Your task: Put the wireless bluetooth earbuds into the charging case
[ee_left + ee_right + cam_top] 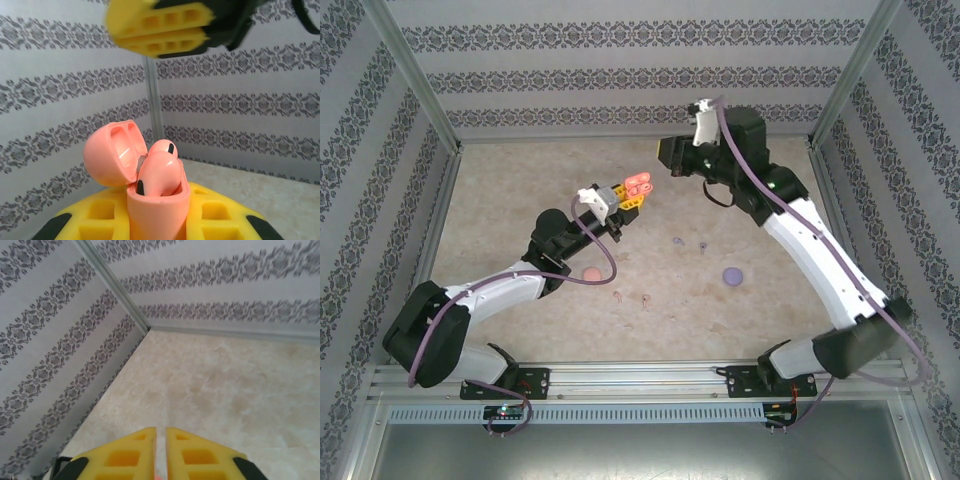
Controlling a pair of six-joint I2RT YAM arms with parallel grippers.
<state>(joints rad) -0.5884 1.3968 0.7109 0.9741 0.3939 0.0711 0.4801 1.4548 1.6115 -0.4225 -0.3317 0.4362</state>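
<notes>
**Left wrist view:** the left gripper (pixel 159 222) sits nearest the lens. Its yellow fingers (pixel 100 217) are clamped on the lower body of the coral charging case (pixel 157 200). The lid (pixel 112 155) stands open to the left. Two coral earbuds (pixel 159 174) occupy the wells, and the front one appears to ride high. The right gripper (pixel 160 30) hangs above, apart from the case.

**Right wrist view:** the right gripper's fingers are drawn together to a thin slit, with nothing visibly between them, over the table (pixel 225 380).

**Top view:** the held case is raised above mid-table. Two purple earbuds (pixel 677 241) and two pink earbuds (pixel 617 295) lie loose near a purple case (pixel 733 275) and a pink case (pixel 590 273).

**Handling:** judge each earbud light, rigid, glossy and prone to slip. Pinch across the bulb, stem down. Support the case by its body, never by the lid.
</notes>
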